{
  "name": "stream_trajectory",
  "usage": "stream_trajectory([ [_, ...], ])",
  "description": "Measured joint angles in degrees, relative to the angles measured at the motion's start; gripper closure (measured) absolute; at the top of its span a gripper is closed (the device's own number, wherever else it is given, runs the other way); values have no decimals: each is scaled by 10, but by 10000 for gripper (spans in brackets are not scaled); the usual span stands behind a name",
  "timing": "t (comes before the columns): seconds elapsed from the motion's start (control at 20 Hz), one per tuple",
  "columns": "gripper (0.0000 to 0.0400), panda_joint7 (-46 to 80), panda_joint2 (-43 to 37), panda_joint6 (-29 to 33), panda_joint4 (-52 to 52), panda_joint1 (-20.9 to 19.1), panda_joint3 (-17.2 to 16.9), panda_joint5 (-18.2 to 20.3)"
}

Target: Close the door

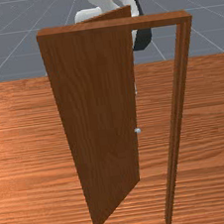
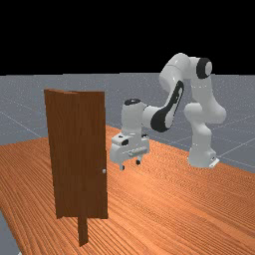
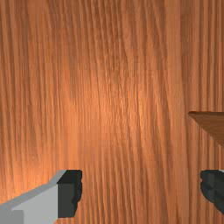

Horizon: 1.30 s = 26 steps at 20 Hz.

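Black background is seen above a grey floor (image 1: 7,58) marked with pale lines, and orange-brown grain is spread across the table (image 1: 25,155). On it the door frame (image 1: 113,27) is stood upright, with its top beam carried across two posts. Within it the door (image 1: 96,111) is held open: it is joined at the front view's left post and swung back toward the arm (image 2: 201,92), so that a gap is left between its free edge and the front view's right post. Above the beam, the door's top edge is seen to slant away behind it. A small pale knob (image 1: 137,130) is set near the free edge.

In the far view, the door is placed left of the middle, and the arm is reached across from the far view's right, its base rested on the table. The gripper (image 2: 130,165) is pointed down and held above the table, near the door's knob edge and just to the far view's right of it. By the wrist view, its fingers (image 3: 70,193) are spread well apart, and table grain is seen between their tips. Beyond the line of one finger, on that finger's side, a dark wooden corner (image 3: 213,123) is shown, apart from the fingertip.
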Motion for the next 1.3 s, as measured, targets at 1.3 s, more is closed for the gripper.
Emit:
stream_trajectory([
  [1.3,0,-33,-83,-47,-107,2,5,6],
])
